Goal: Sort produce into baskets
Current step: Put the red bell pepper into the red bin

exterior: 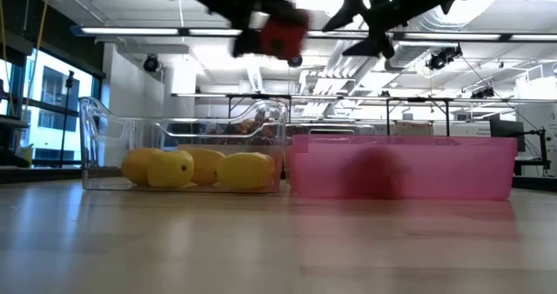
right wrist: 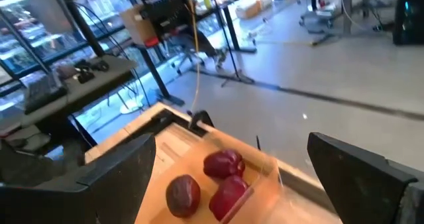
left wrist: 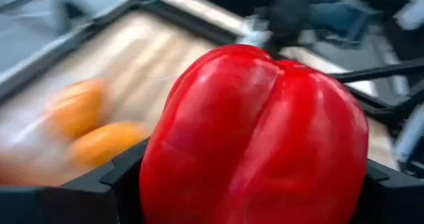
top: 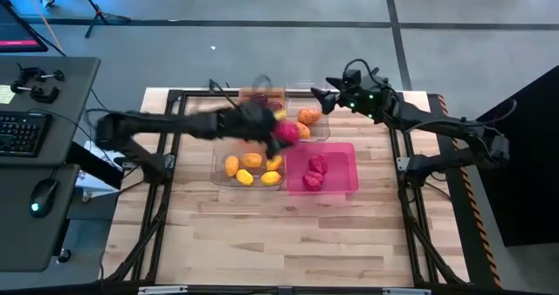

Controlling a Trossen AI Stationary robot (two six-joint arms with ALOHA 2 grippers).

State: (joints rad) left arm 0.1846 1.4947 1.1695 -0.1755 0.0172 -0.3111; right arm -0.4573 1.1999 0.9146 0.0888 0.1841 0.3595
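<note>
My left gripper [top: 281, 131] is shut on a bright red toy pepper [left wrist: 255, 134], held in the air over the gap between the baskets; it also shows high in the low view [exterior: 283, 35]. My right gripper [top: 321, 101] is open and empty above the far baskets. Below it, three dark maroon pieces [right wrist: 224, 164] lie in the translucent orange basket [top: 262, 97]. Orange pieces [top: 307, 118] lie in the far clear basket [top: 321, 134]. Yellow and orange pieces [top: 251, 168] lie in the near clear basket [exterior: 96, 146]. Pink-red pieces [top: 314, 171] lie in the pink basket [top: 348, 155]. My left gripper pinches the red pepper between its two fingers [left wrist: 112, 181], one on each of its opposite sides [left wrist: 156, 177]. The pepper is lifted clear, well above the baskets and the table.
Black frame rails [top: 166, 164] run along the table's left, right and far sides around the baskets. Bare wood [top: 279, 238] lies between the baskets and the near edge. A desk with keyboard and mouse [top: 26, 133] stands left of the table.
</note>
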